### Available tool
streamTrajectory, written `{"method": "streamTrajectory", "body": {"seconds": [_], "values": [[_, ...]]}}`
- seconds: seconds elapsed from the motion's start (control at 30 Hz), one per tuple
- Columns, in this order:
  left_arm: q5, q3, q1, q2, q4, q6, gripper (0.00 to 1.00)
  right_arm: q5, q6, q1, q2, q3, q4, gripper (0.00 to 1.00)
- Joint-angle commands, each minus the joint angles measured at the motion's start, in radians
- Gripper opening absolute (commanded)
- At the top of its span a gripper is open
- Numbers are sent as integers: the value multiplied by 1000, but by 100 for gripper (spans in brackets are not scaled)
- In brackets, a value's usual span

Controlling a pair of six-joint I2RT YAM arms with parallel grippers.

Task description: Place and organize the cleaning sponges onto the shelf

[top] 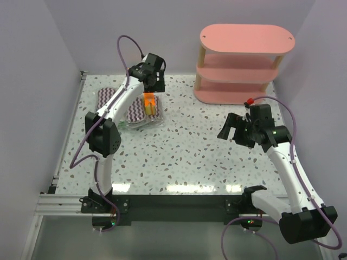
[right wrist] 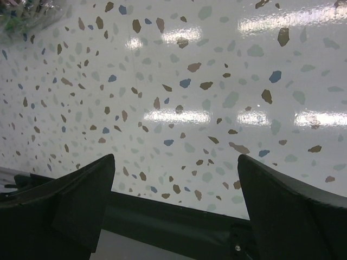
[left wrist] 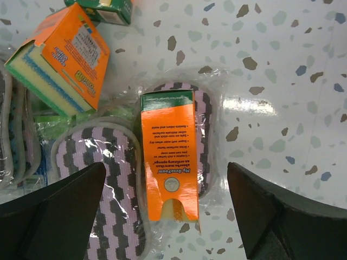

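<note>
The cleaning sponges lie in a pile at the table's left back. In the left wrist view an orange pack (left wrist: 169, 162) rests on top of a purple-white zigzag sponge (left wrist: 205, 130) in clear wrap. A second zigzag sponge (left wrist: 108, 189) lies left of it, another orange pack (left wrist: 70, 54) is tilted at upper left, and a green box (left wrist: 105, 8) shows at the top edge. My left gripper (left wrist: 165, 169) hangs open above the orange pack, one finger on each side, touching nothing. The pink shelf (top: 246, 59) stands at the back right, its boards bare. My right gripper (top: 230, 129) is open over bare table.
The terrazzo table (top: 184, 157) has a dark front rail (right wrist: 173, 216), which shows at the bottom of the right wrist view. A crinkled bit of clear wrap (right wrist: 21, 13) shows at the far upper left of the right wrist view. Walls close in the left and back sides.
</note>
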Motion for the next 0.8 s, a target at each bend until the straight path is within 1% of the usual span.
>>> {"method": "streamTrajectory", "body": {"seconds": [0.0,0.07,0.23,0.3,0.4,0.47,0.53,0.6,0.63,0.67,0.73,0.77], "values": [[-89,-27,9,-19,-2,-40,100,10,-24,3,-8,-10,-2,99],[-86,-68,9,-19,16,-41,100,5,-24,3,-8,-20,5,99],[20,-130,9,25,67,-31,100,-13,-20,3,-2,-27,15,99],[63,-166,11,17,117,-31,100,-7,-20,3,0,-20,17,99],[113,-292,11,-33,234,-20,100,-4,-23,3,4,-15,17,99],[158,-320,11,-53,301,0,100,-7,-21,3,4,-20,20,99],[187,-329,12,-49,325,17,95,-10,-20,3,9,-26,21,98],[241,-325,14,-45,342,29,86,-16,-18,3,15,-26,21,99],[256,-326,14,-52,345,29,84,-16,-20,3,17,-26,20,99],[286,-329,14,-58,366,29,79,-15,-18,3,15,-27,20,99],[314,-344,15,-84,389,29,73,-13,-18,3,11,-29,23,98],[345,-349,15,-93,413,25,63,-13,-18,3,8,-32,25,98]]}}
